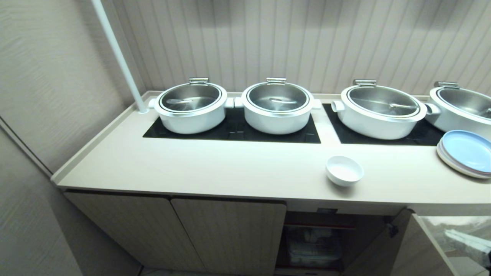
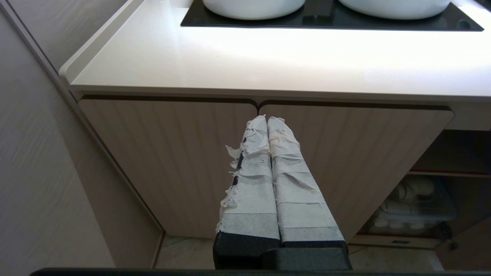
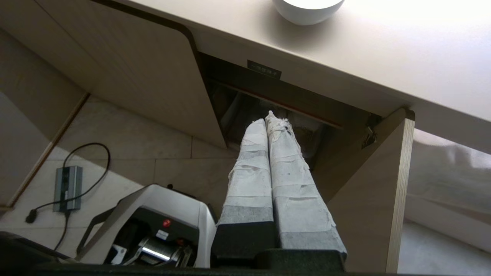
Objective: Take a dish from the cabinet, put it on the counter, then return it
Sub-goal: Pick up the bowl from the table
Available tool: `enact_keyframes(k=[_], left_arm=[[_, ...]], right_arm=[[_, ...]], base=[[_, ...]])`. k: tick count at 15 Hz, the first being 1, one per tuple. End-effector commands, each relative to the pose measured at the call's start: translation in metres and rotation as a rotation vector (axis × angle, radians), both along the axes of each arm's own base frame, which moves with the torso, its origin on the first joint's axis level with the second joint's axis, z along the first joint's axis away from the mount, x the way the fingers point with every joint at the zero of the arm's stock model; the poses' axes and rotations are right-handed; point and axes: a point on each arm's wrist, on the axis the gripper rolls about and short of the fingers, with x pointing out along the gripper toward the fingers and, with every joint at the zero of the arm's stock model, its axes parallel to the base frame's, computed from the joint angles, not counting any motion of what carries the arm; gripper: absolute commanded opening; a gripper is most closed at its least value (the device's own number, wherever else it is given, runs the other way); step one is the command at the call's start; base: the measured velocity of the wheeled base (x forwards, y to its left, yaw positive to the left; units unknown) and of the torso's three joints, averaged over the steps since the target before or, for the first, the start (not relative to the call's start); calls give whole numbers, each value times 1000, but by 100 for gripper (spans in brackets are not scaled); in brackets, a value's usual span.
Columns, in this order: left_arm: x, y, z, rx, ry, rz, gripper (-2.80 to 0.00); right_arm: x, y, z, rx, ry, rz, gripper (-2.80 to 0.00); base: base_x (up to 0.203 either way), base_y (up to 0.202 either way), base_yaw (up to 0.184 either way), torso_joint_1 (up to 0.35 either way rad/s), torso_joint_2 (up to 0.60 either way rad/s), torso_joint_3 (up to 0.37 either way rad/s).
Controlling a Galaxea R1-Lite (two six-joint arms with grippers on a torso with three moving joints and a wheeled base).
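The left claw [image 2: 267, 122] hangs low in front of two closed cabinet doors, its two taped fingers pressed together with nothing between them, and it looks parked. Up and past its tips lies the counter [image 2: 245, 57]. Off to one side of it is the open part of the cabinet [image 1: 230, 226], where a clear plastic bin holds stacked white dishes; which kinds I cannot tell. The right claw [image 3: 270, 117] sits low too, fingers together and empty, tips pointing at the dark open shelf under the small black label [image 3: 264, 69]. The open door [image 3: 368, 199] stands just beside it. The dish [image 1: 344, 170], a small white bowl, stands upright on the counter above this claw, near the front edge and apart from it. The bowl looks empty. So I think the first half is done: the dish is out and set down. Next comes putting it back. For that the right claw must go up, spread its fingers, pinch the bowl's rim, and carry it down into the open shelf without bumping the door. Farther back, big white pots [image 1: 276, 107] with glass lids sit shut, but the steel inside can be seen. Stacked plates [image 1: 466, 153] lie to the right.
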Motion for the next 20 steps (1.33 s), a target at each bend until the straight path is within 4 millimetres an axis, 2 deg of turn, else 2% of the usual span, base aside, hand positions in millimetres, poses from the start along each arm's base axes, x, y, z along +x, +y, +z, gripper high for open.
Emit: enact_keyframes(k=[1, 5, 8, 13, 15, 20], left_arm=[[0, 0, 0, 0, -1, 0, -280], [0, 0, 0, 0, -1, 0, -280], [0, 0, 0, 0, 0, -1, -280], [0, 0, 0, 0, 0, 0, -280], [0, 0, 0, 0, -1, -1, -280], [0, 0, 0, 0, 0, 0, -280]], right_arm=[[-21, 1, -10, -5, -72, 3, -280], [-32, 1, -27, -10, -126, 1, -280], [-48, 2, -42, -9, -159, 0, -280], [-78, 2, -53, 36, -262, 53, -280], [-81, 1, -57, 42, -252, 42, -280], [-85, -3, -70, -13, -144, -233, -280]], base=[[0, 0, 0, 0, 0, 0], [0, 0, 0, 0, 0, 0], [0, 0, 0, 0, 0, 0], [0, 0, 0, 0, 0, 0], [0, 0, 0, 0, 0, 0], [0, 0, 0, 0, 0, 0]])
